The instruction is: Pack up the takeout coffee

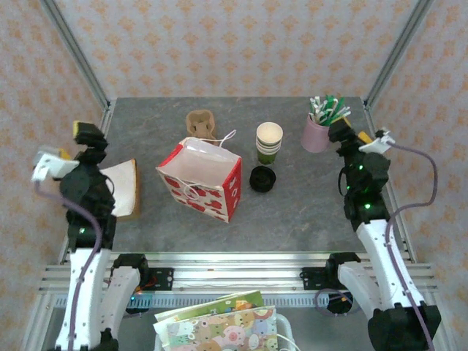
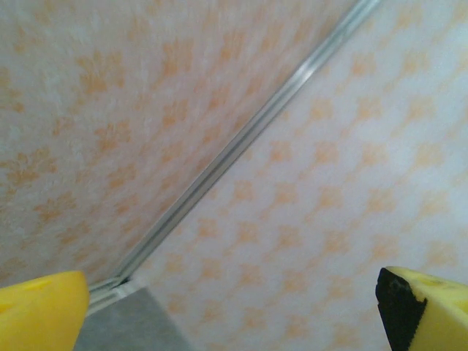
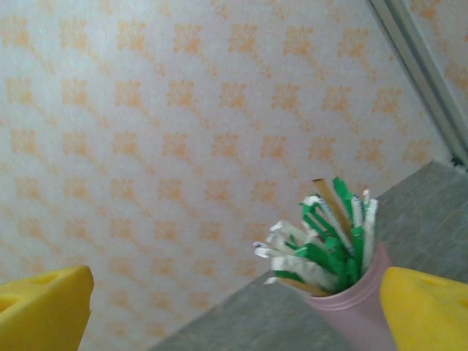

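Table (image 1: pixel 307 208) holds one bag (image 1: pixel 201 179), one cup stack (image 1: pixel 268 142), one lid (image 1: pixel 262 178).

No legible text anywhere — bag prints perhaps merely pictures

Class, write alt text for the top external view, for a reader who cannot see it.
An open red-and-white paper bag stands mid-table. To its right: stacked green cups, a loose black lid, a pink cup of straws.
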